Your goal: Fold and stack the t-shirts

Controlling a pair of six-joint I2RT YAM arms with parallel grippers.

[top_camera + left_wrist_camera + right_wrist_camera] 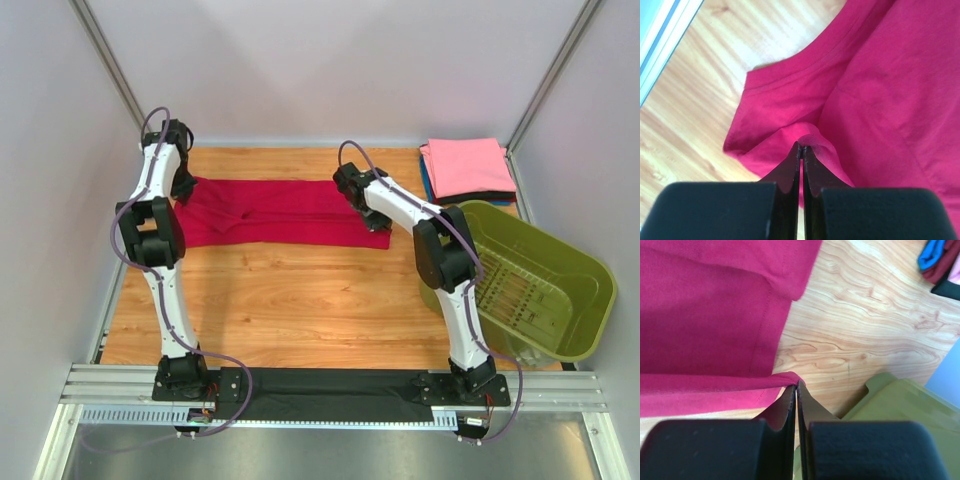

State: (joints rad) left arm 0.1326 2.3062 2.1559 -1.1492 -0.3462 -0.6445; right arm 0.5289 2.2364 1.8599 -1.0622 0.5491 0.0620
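A crimson-red t-shirt [275,212] lies stretched across the far middle of the wooden table [300,300], folded lengthwise. My left gripper [183,187] is shut on its left end, pinching a fold of red cloth [810,131] near the collar. My right gripper [380,225] is shut on its right end, pinching the hem corner [790,377]. A stack of folded t-shirts sits at the far right corner, pink [465,166] on top, with blue and black edges beneath; their edges also show in the right wrist view [935,260].
An olive-green plastic basket [560,290] stands at the right of the table, close to my right arm; its rim shows in the right wrist view [900,400]. Grey walls and metal posts enclose the table.
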